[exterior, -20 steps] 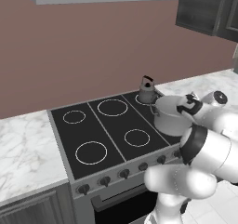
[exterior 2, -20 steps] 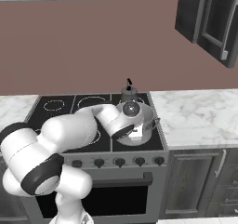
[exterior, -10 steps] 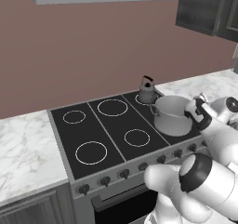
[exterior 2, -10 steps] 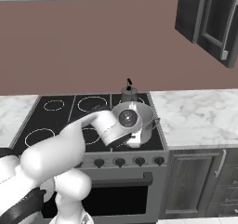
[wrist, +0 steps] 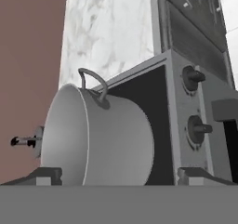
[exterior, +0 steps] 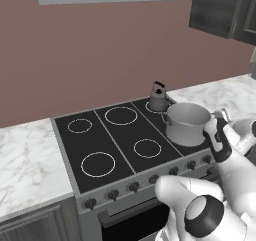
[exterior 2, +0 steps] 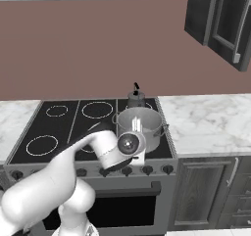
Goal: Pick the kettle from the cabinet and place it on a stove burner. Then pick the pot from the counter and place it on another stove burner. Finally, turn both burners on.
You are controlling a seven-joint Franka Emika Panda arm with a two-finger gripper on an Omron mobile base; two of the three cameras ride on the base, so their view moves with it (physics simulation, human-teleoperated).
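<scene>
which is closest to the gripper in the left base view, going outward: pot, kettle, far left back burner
1. The pot, on the cooktop's right front, right beside the gripper.
2. The kettle, behind the pot on the right back burner.
3. The far left back burner, across the cooktop.

My pot point(exterior 2: 139, 127) sits at the cooktop's point(exterior 2: 63, 132) front right corner, the kettle point(exterior 2: 136, 98) just behind it at the back right. My wrist hangs before the knobs point(exterior 2: 157, 170).
</scene>
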